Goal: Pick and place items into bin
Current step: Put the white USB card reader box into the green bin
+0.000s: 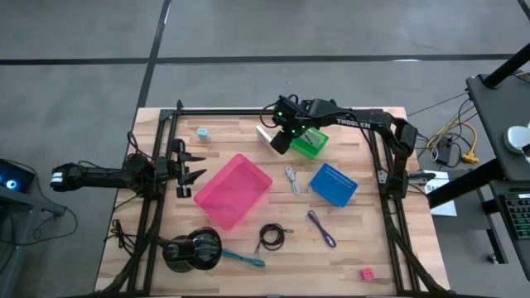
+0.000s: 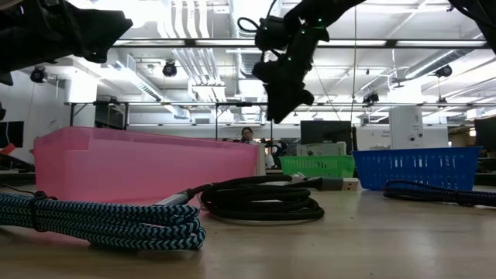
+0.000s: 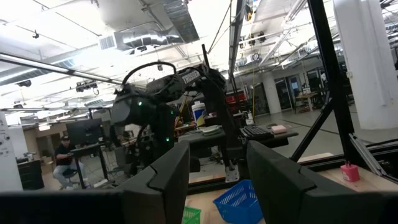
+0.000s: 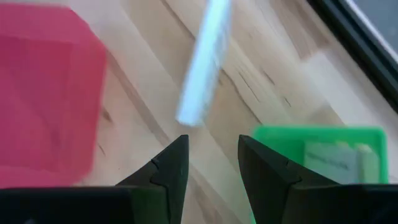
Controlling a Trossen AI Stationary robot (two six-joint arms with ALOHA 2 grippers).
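Observation:
My right gripper [image 1: 280, 142] hangs open above the table's far middle, raised clear in the low view [image 2: 283, 101]. Just ahead of its fingertips [image 4: 213, 158] the pale stick [image 4: 202, 62] lies flat on the wood [image 1: 265, 136], between the pink bin [image 1: 233, 190] and the green basket [image 1: 309, 142], which holds a whitish packet [image 4: 336, 155]. The whitish cord [image 1: 292, 178], purple cord [image 1: 321, 228], black cord [image 1: 272, 237], teal cord, red block [image 1: 367, 273] and light-blue block [image 1: 203, 132] lie scattered on the table. My left gripper [image 1: 186, 161] waits open at the left side.
A blue basket [image 1: 334, 184] sits right of the pink bin. The large black round object [image 1: 192, 248] stands at the near left edge. Black frame rails [image 1: 248, 112] run along the table's far, left and right sides. Bare wood shows near the table's far left.

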